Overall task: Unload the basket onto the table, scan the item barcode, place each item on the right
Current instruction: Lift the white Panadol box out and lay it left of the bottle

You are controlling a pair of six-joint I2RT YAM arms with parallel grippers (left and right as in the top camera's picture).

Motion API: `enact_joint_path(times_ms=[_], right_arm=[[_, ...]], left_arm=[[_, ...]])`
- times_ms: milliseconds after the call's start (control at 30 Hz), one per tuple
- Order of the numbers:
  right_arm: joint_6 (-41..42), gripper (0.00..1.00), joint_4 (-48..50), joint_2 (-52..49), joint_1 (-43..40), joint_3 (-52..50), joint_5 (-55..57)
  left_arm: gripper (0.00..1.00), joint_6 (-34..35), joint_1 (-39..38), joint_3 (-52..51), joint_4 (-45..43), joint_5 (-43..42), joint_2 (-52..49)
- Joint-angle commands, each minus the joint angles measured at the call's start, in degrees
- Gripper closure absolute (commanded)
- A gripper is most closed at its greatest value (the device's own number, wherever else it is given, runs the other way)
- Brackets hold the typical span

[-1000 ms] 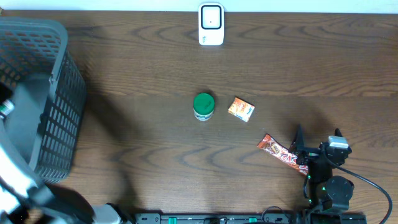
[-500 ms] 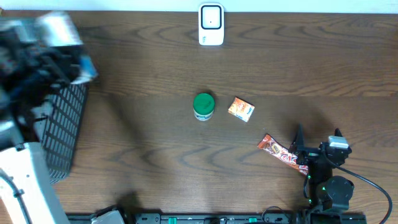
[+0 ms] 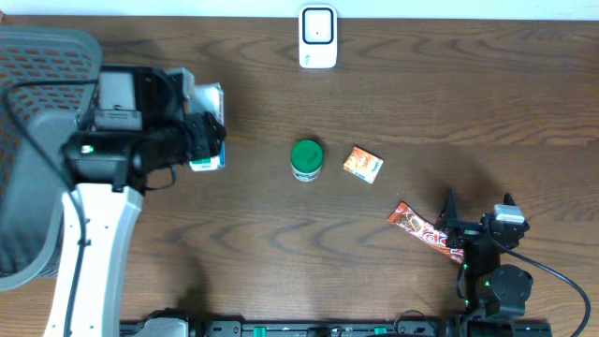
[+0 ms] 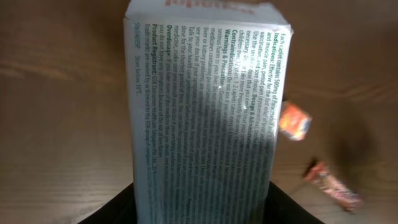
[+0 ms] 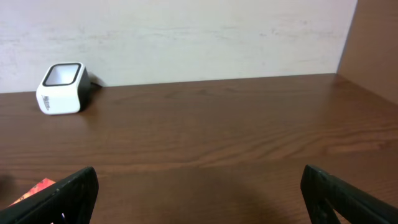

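- One item was in hand: the left gripper (image 3: 195, 131) was clamped on a white rectangular cardboard medicine carton with fine green print (image 4: 208, 106). The carton was held above the brown wooden tabletop (image 3: 281, 253), just beside the grey plastic mesh basket (image 3: 37, 56).
- The white box-shaped barcode scanner with a dark window (image 3: 317, 36) stood at the far edge, well apart from the carton. Judged from this, pickup was done; presentation to the scanner and the scan itself were not yet done.
- The carton face seen by the left wrist camera carried only text; no barcode showed there.
- The right gripper (image 5: 199, 190) rested with its jaws wide apart, holding nothing, beside a red-orange foil snack wrapper (image 3: 421, 231).
- A green-lidded round jar (image 3: 306, 159) and a small orange sachet (image 3: 363, 164) lay mid-tabletop, outside any container.
- The left arm hid mainly the right side of the basket; most of the interior in view showed, and it looked empty.
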State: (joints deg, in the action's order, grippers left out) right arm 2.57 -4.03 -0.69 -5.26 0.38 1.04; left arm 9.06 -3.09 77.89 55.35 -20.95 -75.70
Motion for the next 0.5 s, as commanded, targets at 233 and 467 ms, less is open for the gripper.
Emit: enact_joint_path(times_ms=[233,467], right_arm=[[0.6,0.01,-0.2,0.3,-0.3,-0.1,0.0],[0.6,0.01,-0.2,0.3,-0.3,-0.1,0.0]], left_arm=[[0.5,21.2,-0.9,-23.2,-16.3,5.4,-5.4],[0.46,47.5,-4.7,-35.7,-32.2,4.2,-10.8]])
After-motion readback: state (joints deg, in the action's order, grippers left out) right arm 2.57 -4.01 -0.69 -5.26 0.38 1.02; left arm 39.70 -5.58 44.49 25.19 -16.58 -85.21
